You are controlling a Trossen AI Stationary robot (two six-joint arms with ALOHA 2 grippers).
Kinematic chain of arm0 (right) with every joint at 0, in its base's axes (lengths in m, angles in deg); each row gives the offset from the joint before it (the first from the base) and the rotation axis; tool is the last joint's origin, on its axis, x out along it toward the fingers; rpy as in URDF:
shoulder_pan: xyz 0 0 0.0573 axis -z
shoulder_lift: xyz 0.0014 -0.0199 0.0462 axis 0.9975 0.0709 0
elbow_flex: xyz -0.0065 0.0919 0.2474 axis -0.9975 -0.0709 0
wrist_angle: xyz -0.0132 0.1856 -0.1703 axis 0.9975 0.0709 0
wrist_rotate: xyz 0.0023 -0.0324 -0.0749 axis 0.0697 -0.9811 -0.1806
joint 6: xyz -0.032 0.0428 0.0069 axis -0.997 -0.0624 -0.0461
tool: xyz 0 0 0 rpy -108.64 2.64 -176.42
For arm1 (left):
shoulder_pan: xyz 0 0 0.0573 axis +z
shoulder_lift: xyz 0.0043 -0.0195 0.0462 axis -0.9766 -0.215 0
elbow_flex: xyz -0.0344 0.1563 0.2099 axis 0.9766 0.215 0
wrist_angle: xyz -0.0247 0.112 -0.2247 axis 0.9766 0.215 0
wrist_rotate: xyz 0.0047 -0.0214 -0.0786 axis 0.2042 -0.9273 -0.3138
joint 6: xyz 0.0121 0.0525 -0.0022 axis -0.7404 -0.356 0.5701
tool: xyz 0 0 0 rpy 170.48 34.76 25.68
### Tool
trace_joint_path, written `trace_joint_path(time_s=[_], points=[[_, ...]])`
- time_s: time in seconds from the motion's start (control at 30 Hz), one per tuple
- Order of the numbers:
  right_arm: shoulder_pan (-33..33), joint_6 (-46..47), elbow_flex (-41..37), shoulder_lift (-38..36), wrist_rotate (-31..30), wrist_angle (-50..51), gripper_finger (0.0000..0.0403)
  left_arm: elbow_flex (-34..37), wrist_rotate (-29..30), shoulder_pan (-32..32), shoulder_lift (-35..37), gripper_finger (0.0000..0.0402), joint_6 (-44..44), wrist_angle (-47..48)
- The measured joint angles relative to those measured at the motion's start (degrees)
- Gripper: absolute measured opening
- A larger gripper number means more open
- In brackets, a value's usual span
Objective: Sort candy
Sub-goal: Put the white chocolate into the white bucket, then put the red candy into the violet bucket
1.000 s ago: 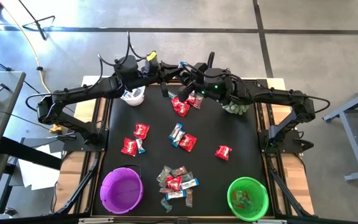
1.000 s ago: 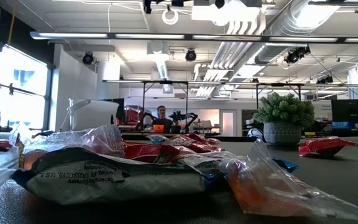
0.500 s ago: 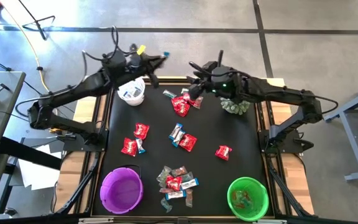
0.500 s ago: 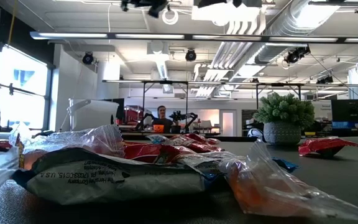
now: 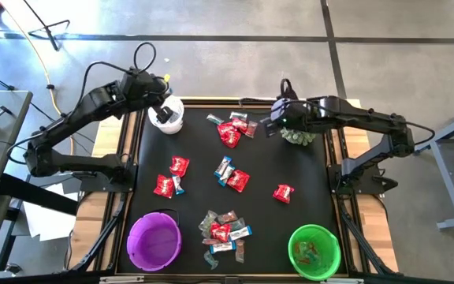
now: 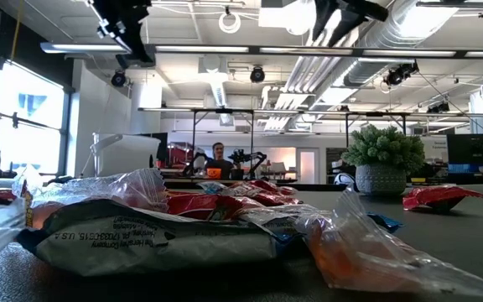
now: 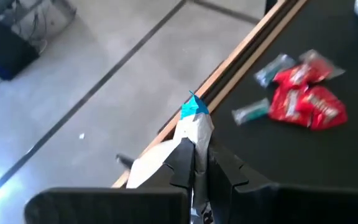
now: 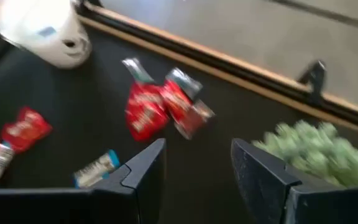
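Left gripper (image 7: 194, 163), jaws pinched on a blue-and-white mini bar (image 7: 194, 118), is raised over the white bowl (image 5: 167, 116), which lies almost directly beneath it; the bar's long axis runs straight out from the fingertips. Judged next move: a short descent and release. Right gripper (image 8: 194, 163), jaws wide and empty, hovers beside the spiky plant (image 5: 298, 136), with the nearest red packets (image 5: 229, 134) lying ahead of its fingertips, so it is the nearer arm to that cluster
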Motion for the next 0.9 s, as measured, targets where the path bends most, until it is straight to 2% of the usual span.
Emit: trace_joint_path(time_s=[0.23,0.43,0.57,0.63,0.7,0.9], points=[[0.0,2.3,0.0,-0.1,0.3,5.7,0.0176,0.0,-3.2,3.9,-2.8,0.0039,-2.3,0.9],[0.0,1.1,0.0,-0.1,0.4,6.0,0.0176,0.0,-3.3,6.4,-6.1,0.0083,-5.8,3.3],[0.0,0.8,0.0,-0.1,0.3,6.0,0.0176,0.0,-3.9,7.2,-7.6,0.0104,-4.9,3.4],[0.0,0.8,0.0,-0.1,0.3,6.1,0.0176,0.0,-6.5,7.2,-8.0,0.0109,-3.6,3.7],[0.0,0.8,0.0,-0.1,0.7,6.1,0.0176,0.0,-11.6,7.1,-8.1,0.0110,-2.9,4.6],[-0.7,5.7,-0.7,-0.1,8.9,6.2,0.0176,0.0,-27.2,6.3,-8.1,0.0102,-0.5,5.5]])
